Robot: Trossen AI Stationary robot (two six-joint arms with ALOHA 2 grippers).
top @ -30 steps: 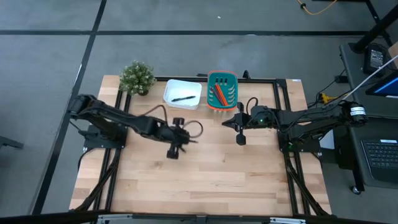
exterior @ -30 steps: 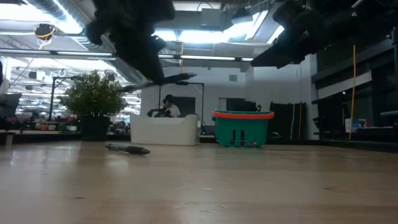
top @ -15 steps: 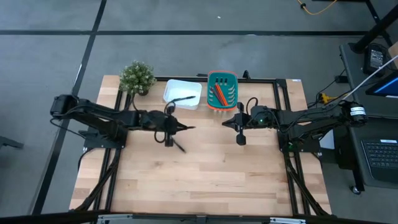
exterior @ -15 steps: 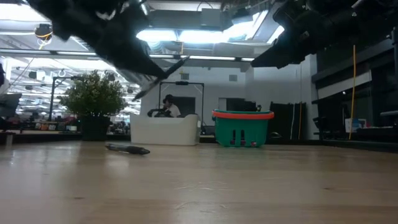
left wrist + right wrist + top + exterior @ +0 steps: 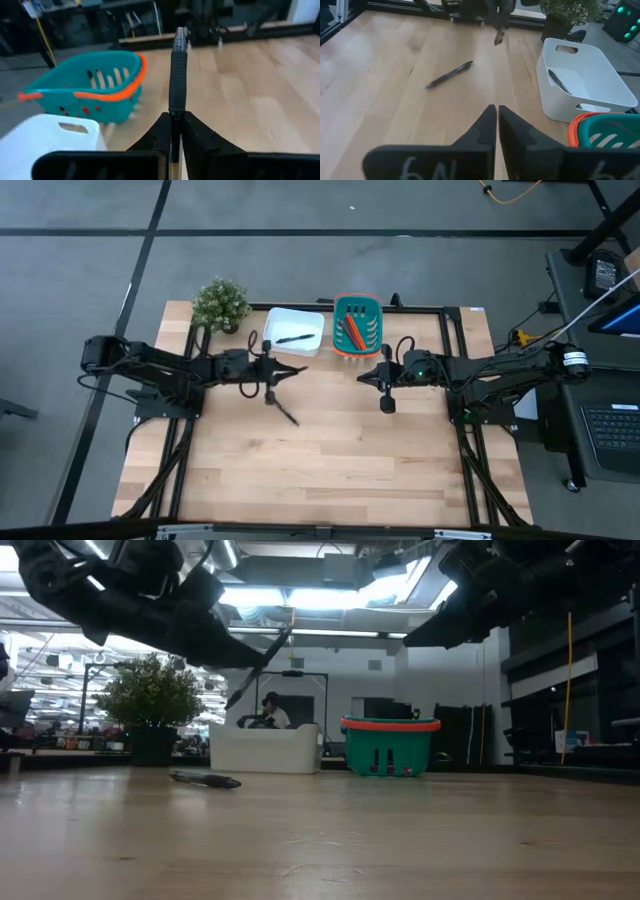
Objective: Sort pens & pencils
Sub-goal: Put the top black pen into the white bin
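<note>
Carried up and back toward the bins over the last second, the pen [image 5: 177,65] now hangs above the wood just short of the white bin [image 5: 294,330], pinched in the left hand [image 5: 272,372] with its tip sticking out ahead. That hand is clamped on the pen; from the low view it rides well clear of the surface [image 5: 330,460]. One pen already lies in the white bin [image 5: 558,81], and the pencils [image 5: 353,330] sit in the teal basket [image 5: 358,304] beside it. Another pen [image 5: 287,415] lies loose on the wood, nearer the middle. So the step in hand looks like the delivery of this pen, with one more to fetch after it.

Next, I'd judge, the left hand needs to go a little farther so the pen is over the white bin, not the basket next to it, then open.

Off to the other side, the right hand [image 5: 386,402] waits closed and empty above the surface near the basket.
</note>
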